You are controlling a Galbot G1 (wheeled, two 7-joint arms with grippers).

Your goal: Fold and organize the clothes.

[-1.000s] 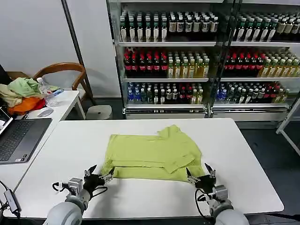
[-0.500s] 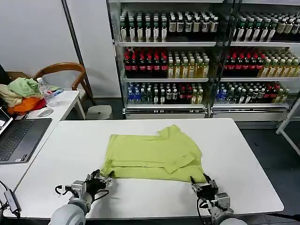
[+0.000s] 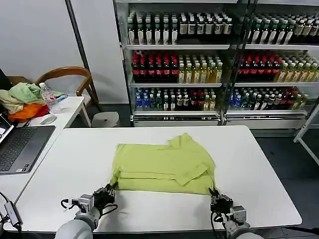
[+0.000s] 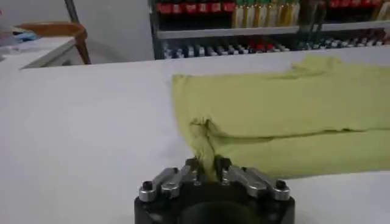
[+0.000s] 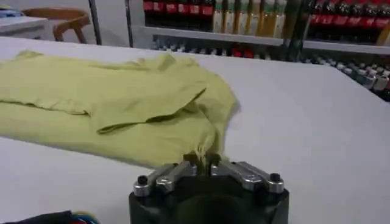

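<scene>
A lime yellow-green T-shirt (image 3: 164,169), partly folded with its sleeves turned in, is seen spread at the centre of the white table (image 3: 259,164), its near hem drawn toward the lower edge of the frame. A lopsided fold is judged the main risk: if one corner were to slip free, or one arm were lifted sooner than the other, the hem would be skewed and the tucked sleeves dragged open. The left gripper (image 3: 105,194), at the lower left of the head view, is closed tight on the shirt's near-left corner, a thin pinch of cloth being held between its fingers (image 4: 194,171) in the left wrist view. The right gripper (image 3: 217,198), at the lower right, is likewise clamped on the near-right corner, cloth being nipped between its fingers (image 5: 190,163)
</scene>
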